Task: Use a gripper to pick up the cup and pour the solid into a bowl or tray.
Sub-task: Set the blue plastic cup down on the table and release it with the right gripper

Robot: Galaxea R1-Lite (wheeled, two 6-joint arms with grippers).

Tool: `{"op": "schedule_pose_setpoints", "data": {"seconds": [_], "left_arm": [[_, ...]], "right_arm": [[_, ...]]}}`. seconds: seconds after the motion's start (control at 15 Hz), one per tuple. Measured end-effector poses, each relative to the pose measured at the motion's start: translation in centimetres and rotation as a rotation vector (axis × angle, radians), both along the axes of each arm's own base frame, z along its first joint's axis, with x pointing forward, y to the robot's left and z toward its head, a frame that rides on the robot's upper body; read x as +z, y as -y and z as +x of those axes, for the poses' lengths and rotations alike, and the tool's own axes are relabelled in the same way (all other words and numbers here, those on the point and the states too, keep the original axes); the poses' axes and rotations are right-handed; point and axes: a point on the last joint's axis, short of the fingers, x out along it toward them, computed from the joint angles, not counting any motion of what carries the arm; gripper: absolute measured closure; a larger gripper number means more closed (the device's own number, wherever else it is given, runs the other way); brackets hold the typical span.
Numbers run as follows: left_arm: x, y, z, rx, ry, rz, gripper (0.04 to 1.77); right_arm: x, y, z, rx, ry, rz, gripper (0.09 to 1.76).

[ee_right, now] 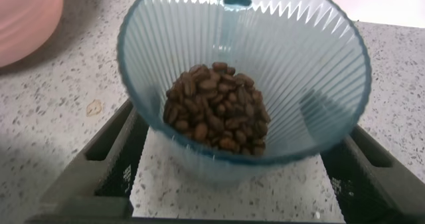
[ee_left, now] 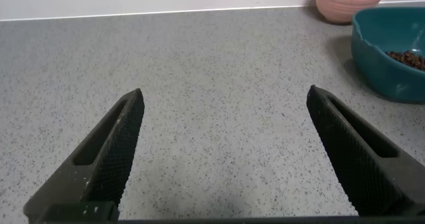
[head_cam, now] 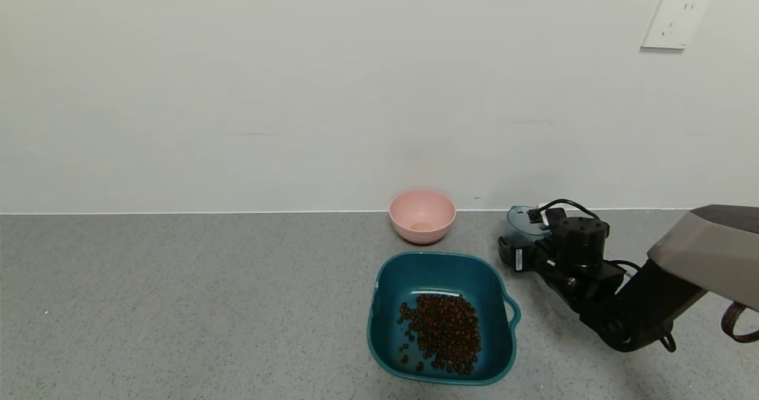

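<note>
My right gripper brackets the upright cup, fingers spread, not visibly clamped; the basin lies just beside the cup, leftward.

We see a small round pink bowl standing upright on the speckled grey countertop, at about four o'clock from the middle of our head view, close to the white wall. A white wall socket sits high on that wall, far toward two o'clock.
</note>
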Motion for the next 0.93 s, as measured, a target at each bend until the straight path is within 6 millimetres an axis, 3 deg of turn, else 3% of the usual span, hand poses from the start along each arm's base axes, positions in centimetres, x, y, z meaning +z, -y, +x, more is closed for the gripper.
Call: {"op": "schedule_pose_setpoints", "data": {"seconds": [0.47,0.93], "left_arm": [[0.0,0.0,0.0,0.000,0.000,0.000,0.05],[0.0,0.0,0.0,0.000,0.000,0.000,0.05]], "right_arm": [[1.1,0.9,-2.2,0.050,-0.061,0.006,0.16],[4.1,2.3,-5.5,0.073,-0.113,0.017,0.15]]}}
